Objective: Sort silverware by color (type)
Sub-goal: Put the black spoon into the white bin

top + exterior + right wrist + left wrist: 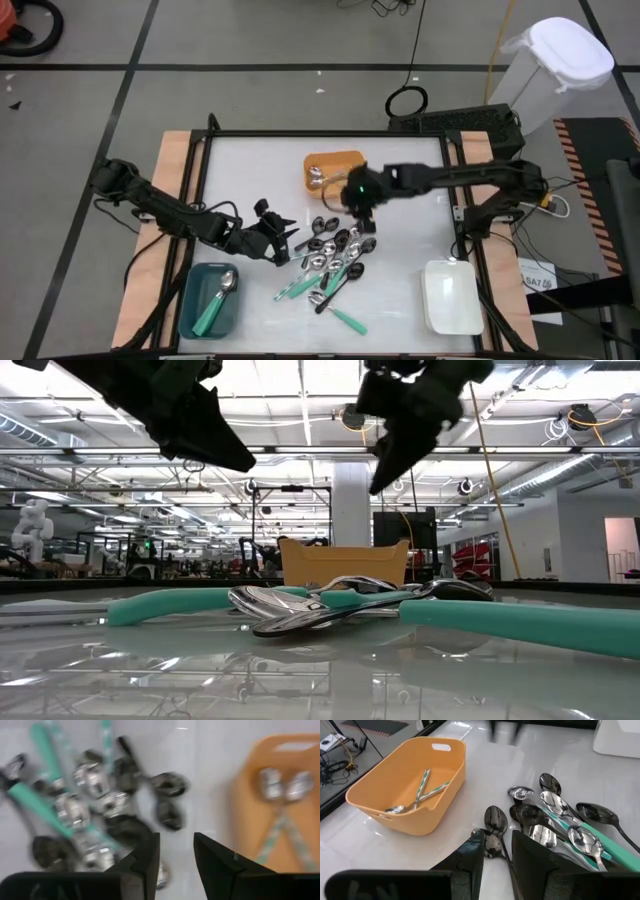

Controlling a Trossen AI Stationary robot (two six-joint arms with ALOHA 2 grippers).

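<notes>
A pile of spoons (335,262) lies mid-table: black ones, silver ones and teal-handled ones (590,840). My left gripper (497,852) hovers open at the pile's left side (285,238). A black spoon (495,822) lies just ahead of it, with its handle running back below the fingers. My right gripper (176,850) hangs open with nothing in it, above the table between the pile and the orange tray (362,208). The orange tray (335,160) holds two silver spoons (420,795). The teal tray (190,310) holds two teal-handled spoons (218,300). My left gripper has the black spoon's handle (506,860) well below the gap between its fingers. The handle is far narrower than the gap. No finger touches it.
A white tray (452,297) sits at the near right corner. The table's raised frame (200,180) borders the white surface. Bare tabletop lies left of the orange tray and between the teal and white trays.
</notes>
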